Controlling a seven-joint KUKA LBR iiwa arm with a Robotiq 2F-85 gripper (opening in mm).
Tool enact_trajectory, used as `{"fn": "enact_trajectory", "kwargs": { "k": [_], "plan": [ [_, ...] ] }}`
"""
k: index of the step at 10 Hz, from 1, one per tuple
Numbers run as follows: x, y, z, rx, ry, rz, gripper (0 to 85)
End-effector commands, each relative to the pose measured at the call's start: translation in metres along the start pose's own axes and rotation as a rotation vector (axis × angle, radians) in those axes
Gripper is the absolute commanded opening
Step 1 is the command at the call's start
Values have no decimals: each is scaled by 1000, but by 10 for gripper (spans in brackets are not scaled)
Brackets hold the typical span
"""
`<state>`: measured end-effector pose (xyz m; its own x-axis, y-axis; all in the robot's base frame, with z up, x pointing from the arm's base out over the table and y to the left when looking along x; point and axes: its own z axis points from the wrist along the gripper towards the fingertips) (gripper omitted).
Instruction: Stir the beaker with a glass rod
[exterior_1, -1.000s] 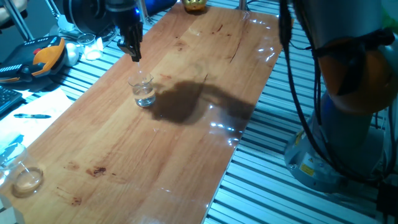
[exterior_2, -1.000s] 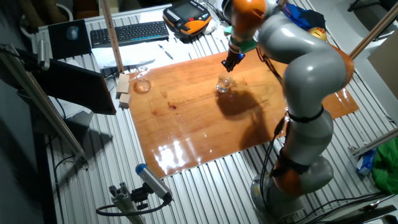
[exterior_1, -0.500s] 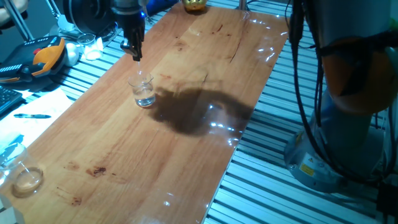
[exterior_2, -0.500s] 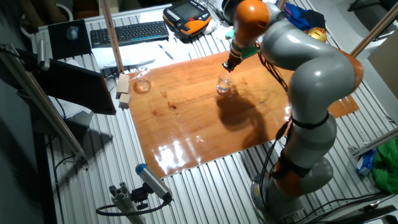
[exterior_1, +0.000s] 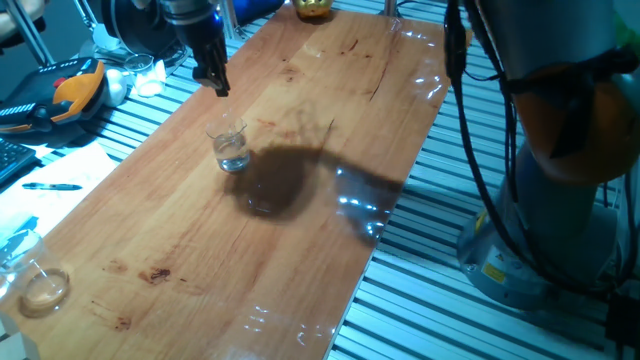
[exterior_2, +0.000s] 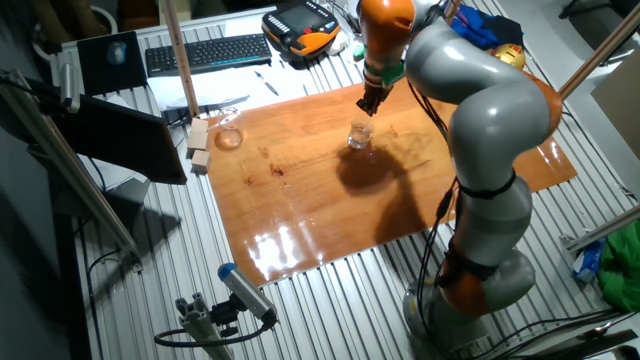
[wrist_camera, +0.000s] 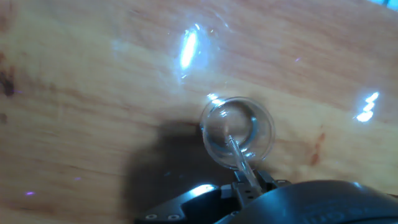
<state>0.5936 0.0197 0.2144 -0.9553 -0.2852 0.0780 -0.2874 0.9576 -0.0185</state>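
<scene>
Hand hangs above the beaker, fingers pointing down, closed narrow on the glass rod. Grip is clearest in the hand view: the rod's upper end sits between the fingertips at the bottom of frame, and the rod runs from there down into the beaker's mouth. Lower tip is inside the rim, roughly mid-opening; can't tell whether it touches the bottom or the glass wall.

Beaker stands upright on the wooden worktop, some clear liquid visible in the bottom. Position: nearer the long edge on the keyboard side than the opposite long edge, and about midway along the worktop. In the other fixed view the beaker sits directly under the hand, with the arm's shadow falling just beside it on the wood.

Rod is practically invisible in both fixed views.

Larger, tall-sided empty glass vessel sits by the end of the worktop away from the yellow object, well apart from the beaker. Same vessel in the other fixed view is next to two small wooden blocks at the worktop's edge.
</scene>
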Motion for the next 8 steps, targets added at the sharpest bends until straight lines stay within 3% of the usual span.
{"fn": "enact_trajectory", "kwargs": {
  "k": [1,3,6,8],
  "plan": [
    [-1,0,1,-99,-36,155,0],
    [-3,0,3,-112,-164,190,0],
    [-1,-2,1,59,-219,42,0],
    [2,-2,-1,130,-230,-33,0]
  ]
}}
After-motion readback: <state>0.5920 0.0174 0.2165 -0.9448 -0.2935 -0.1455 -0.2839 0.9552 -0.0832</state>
